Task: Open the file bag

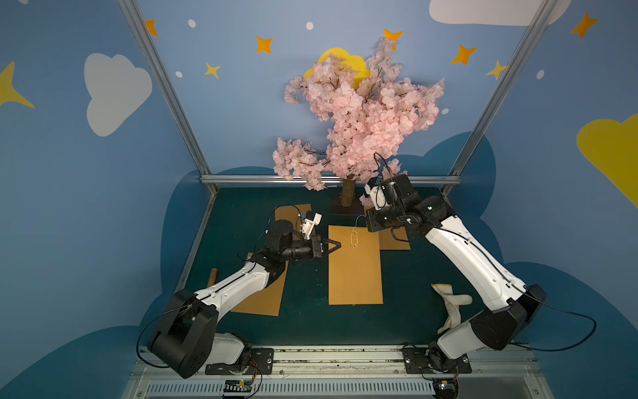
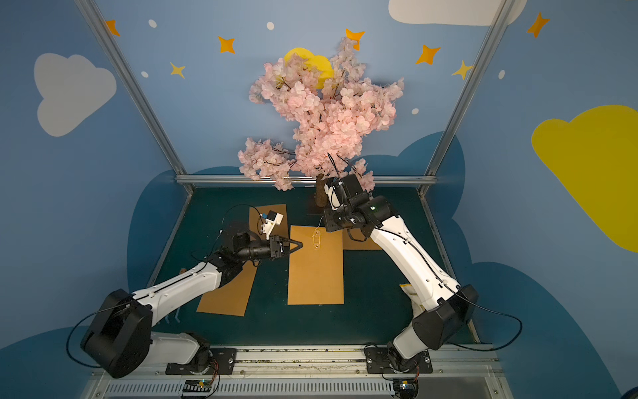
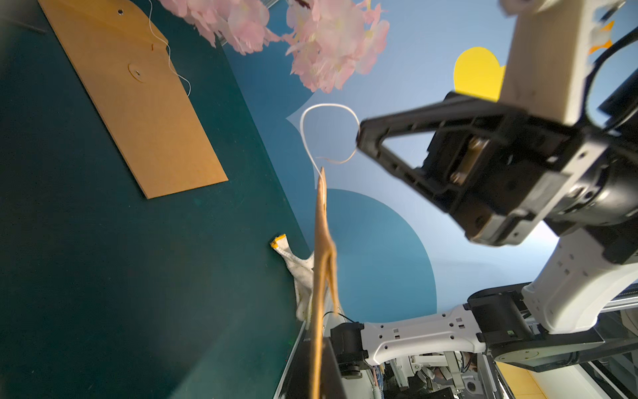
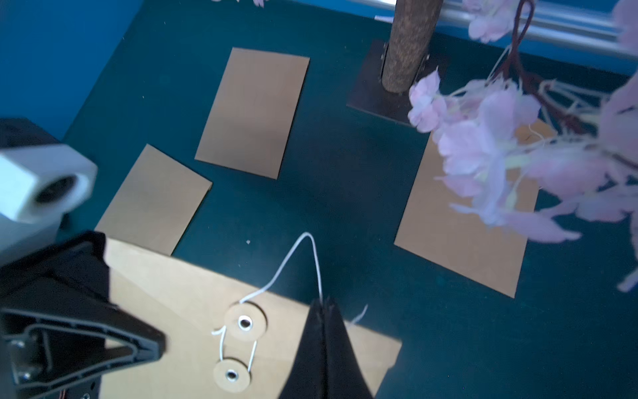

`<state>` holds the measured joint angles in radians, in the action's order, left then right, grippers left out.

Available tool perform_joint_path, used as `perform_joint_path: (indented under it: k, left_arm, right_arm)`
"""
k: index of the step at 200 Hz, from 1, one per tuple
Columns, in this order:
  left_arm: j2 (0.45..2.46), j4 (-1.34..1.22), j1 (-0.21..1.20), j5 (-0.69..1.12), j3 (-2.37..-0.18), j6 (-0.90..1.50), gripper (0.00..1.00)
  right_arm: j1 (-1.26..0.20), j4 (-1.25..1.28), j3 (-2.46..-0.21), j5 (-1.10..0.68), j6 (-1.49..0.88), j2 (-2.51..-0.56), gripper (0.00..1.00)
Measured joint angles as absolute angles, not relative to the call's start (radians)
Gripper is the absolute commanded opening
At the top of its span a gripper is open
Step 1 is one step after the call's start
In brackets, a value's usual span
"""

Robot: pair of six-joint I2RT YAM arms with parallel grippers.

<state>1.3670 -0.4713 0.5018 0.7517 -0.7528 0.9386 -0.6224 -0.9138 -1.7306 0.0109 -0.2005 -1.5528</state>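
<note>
**A:** Left gripper (image 1: pixel 336 246)?

**B:** Jaws pressed together, tips at the file bag's (image 1: pixel 355 273) left edge. They pinch the paper.

**A:** Where's the bag?

**B:** Held up over the middle of the table (image 1: pixel 303 328), closure end toward the back edge.

**A:** Right gripper (image 4: pixel 324 304)?

**B:** Closed on the white string (image 4: pixel 307 234), which arcs up from the paper disc (image 4: pixel 245 323) to its tips.

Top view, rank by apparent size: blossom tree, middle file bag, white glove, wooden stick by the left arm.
1. Pink artificial blossom tree, though its crown rises nearer the camera.
2. Middle brown paper file bag.
3. White knitted glove, partly hidden.
4. Short wooden stick.
</note>
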Motion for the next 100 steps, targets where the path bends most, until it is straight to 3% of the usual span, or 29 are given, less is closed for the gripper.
perform_joint_path:
  k: [100]
  left_arm:
    - [1.388,-0.45,0.502,0.723,-0.764,0.905,0.03]
  right_arm:
    - [-0.65,-0.799,-1.731,-0.34,-0.214,-1.575,0.0]
